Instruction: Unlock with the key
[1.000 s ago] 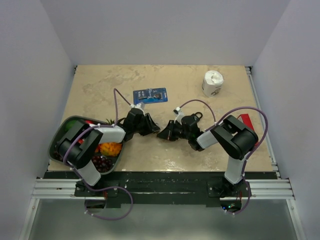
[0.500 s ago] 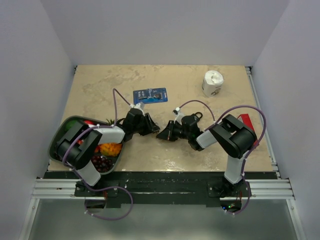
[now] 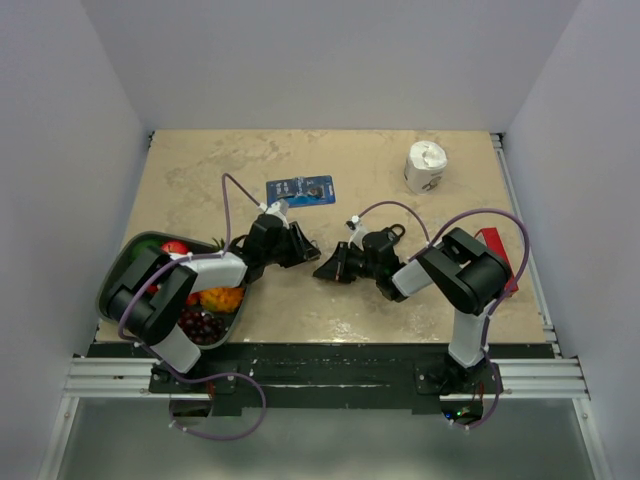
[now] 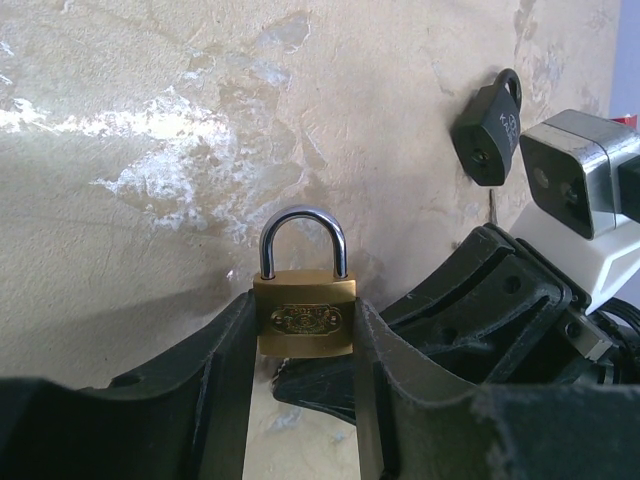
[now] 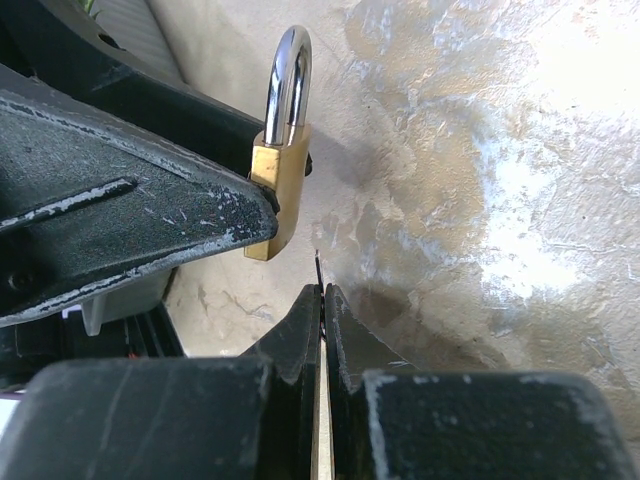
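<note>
The left tool clamps a small brass padlock upright. The right tool pinches the key, its thin blade edge-on and just under the padlock. The key is probably light, stiff and slippery, and best gripped flat by its head.

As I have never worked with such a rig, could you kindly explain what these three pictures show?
A left arm and a right arm are bolted to a table. One picture looks down from above; the other two come from cameras on each wrist. The left gripper is shut on a small brass padlock, shackle closed. The right gripper pinches a thin metal blade, probably a key, close to the padlock. Also on the table: a black padlock, a blue card, a paper roll, a fruit tray.
</note>
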Robot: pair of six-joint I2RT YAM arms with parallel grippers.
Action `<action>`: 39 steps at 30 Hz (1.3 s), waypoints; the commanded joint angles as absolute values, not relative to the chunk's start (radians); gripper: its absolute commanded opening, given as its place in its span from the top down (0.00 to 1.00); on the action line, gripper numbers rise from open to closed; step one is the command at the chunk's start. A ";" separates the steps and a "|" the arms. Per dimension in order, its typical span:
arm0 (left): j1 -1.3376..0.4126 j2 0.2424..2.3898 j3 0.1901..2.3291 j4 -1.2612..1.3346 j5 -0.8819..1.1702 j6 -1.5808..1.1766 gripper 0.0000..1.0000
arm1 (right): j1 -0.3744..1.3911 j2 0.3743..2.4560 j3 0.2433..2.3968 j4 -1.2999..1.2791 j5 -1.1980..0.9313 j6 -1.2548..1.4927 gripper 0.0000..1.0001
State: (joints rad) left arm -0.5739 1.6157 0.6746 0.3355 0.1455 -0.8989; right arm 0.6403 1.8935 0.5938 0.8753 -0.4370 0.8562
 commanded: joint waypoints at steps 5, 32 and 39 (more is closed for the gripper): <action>-0.566 1.621 0.701 0.384 0.150 -0.879 1.00 | 0.637 1.844 0.617 0.870 -0.429 0.815 1.00; -0.566 1.664 0.713 0.397 0.202 -0.881 1.00 | 0.638 1.836 0.644 0.845 -0.440 0.788 1.00; -0.568 1.658 0.706 0.408 0.206 -0.877 1.00 | 0.638 1.848 0.638 0.870 -0.442 0.804 1.00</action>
